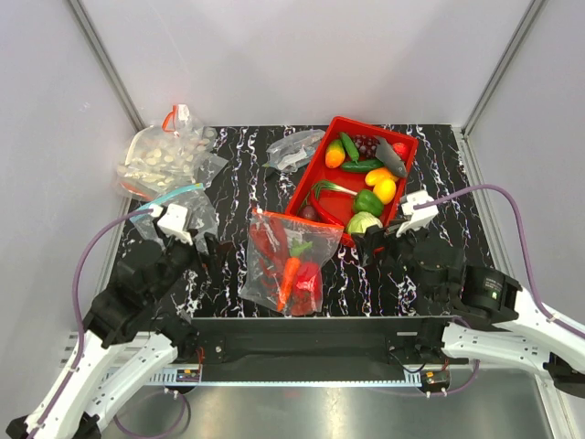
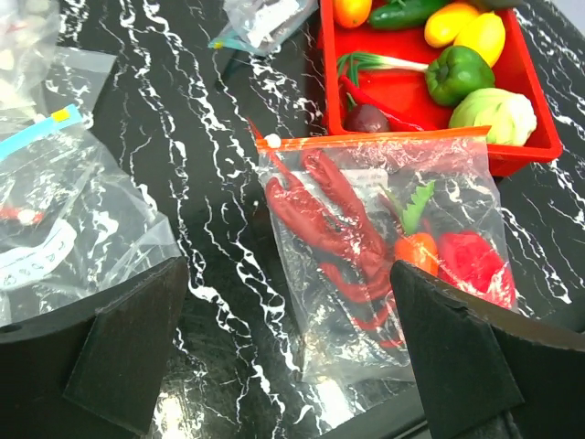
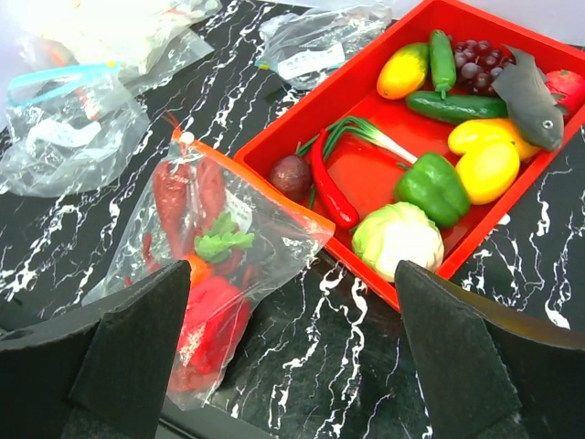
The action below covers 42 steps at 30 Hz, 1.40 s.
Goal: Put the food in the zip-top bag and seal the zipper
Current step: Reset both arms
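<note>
The zip-top bag [image 1: 291, 261] lies flat on the black marbled table, its red-orange zipper [image 1: 297, 219] along the far edge against the red tray. Inside are a red lobster [image 2: 320, 219], an orange carrot [image 2: 418, 251] with green top, and a red pepper [image 2: 475, 265]. It also shows in the right wrist view [image 3: 215, 265], zipper [image 3: 256, 187] with a white slider at its left end. My left gripper [image 1: 203, 245] is open and empty, just left of the bag. My right gripper [image 1: 384, 245] is open and empty, right of the bag, in front of the tray.
The red tray [image 1: 315, 178] holds more toy foods: cabbage [image 1: 364, 223], green pepper, yellow pieces, cucumber, grapes, a grey fish. A clear bag with a teal-blue strip [image 1: 178, 206] and a bag of pale round pieces [image 1: 164, 155] lie at the left. A small clear bag [image 1: 292, 149] lies behind.
</note>
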Each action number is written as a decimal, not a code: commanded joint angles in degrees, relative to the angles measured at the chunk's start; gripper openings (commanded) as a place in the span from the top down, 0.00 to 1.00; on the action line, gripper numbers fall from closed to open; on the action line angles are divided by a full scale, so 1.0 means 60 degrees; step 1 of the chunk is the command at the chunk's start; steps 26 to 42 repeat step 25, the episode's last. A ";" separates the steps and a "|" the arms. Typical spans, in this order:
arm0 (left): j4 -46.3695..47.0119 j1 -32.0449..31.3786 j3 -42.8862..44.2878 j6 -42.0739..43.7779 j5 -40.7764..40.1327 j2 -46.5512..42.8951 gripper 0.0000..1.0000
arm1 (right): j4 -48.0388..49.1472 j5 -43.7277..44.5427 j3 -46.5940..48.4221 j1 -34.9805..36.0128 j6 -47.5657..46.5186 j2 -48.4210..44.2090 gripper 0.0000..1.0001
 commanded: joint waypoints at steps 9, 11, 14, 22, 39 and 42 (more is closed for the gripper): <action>0.0745 0.0009 -0.0598 0.0055 -0.0857 -0.1268 0.01 | 0.0305 0.0627 -0.0845 -0.0010 0.0561 -0.0881 0.00; 0.0702 -0.0005 -0.0568 0.0011 -0.0814 -0.1165 0.01 | 0.0305 0.0539 -0.0874 -0.0024 0.0605 -0.1043 0.00; 0.0629 -0.0005 -0.0510 0.0011 -0.0652 -0.0946 0.01 | 0.0334 0.0583 -0.0889 -0.0024 0.0605 -0.1131 0.00; 0.0672 -0.0005 -0.0553 0.0026 -0.0594 -0.0901 0.01 | 0.0422 0.0612 -0.0889 -0.0010 0.0575 -0.0926 0.00; 0.0657 -0.0005 -0.0539 0.0025 -0.0579 -0.0886 0.01 | 0.0349 0.0568 -0.0845 -0.0010 0.0547 -0.0809 0.00; 0.0657 -0.0005 -0.0539 0.0025 -0.0579 -0.0886 0.01 | 0.0349 0.0568 -0.0845 -0.0010 0.0547 -0.0809 0.00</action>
